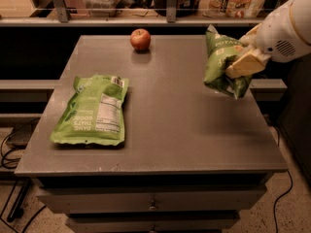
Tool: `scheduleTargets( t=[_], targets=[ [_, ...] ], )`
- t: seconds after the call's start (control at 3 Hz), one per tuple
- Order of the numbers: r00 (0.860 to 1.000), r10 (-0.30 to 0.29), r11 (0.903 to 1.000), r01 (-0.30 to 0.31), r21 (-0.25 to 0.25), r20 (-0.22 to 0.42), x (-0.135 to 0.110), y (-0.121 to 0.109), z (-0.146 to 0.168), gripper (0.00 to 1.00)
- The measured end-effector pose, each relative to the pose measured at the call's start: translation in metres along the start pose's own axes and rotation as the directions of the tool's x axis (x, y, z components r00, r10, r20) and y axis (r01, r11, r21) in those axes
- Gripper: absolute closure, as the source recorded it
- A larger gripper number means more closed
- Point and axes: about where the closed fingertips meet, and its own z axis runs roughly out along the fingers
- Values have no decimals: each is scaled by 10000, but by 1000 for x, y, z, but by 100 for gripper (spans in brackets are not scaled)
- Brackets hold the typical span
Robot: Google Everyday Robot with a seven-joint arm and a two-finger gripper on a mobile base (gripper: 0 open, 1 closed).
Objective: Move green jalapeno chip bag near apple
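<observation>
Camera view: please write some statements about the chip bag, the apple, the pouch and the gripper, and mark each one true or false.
1. The gripper is shut on the chip bag at the right side of the table. True.
2. The apple touches the chip bag. False: they are apart; the apple sits near the far edge, left of the bag.
3. The pouch lies flat on the left part of the table. True.
4. The apple rests on the pouch. False: it stands on bare table beyond the pouch.
</observation>
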Motion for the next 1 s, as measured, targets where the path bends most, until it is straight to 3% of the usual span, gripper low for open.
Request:
scheduleTargets(
  t=[0.33, 0.67, 1.0],
  targets=[
    [9918, 644, 9967, -694, 427, 1109, -19, -28, 33, 100],
    [9704, 1240, 9872, -1418, 735, 2071, -34, -61, 67, 100],
    [9514, 1730, 9737, -2041, 1014, 2547, -46, -101, 114, 100]
  ],
)
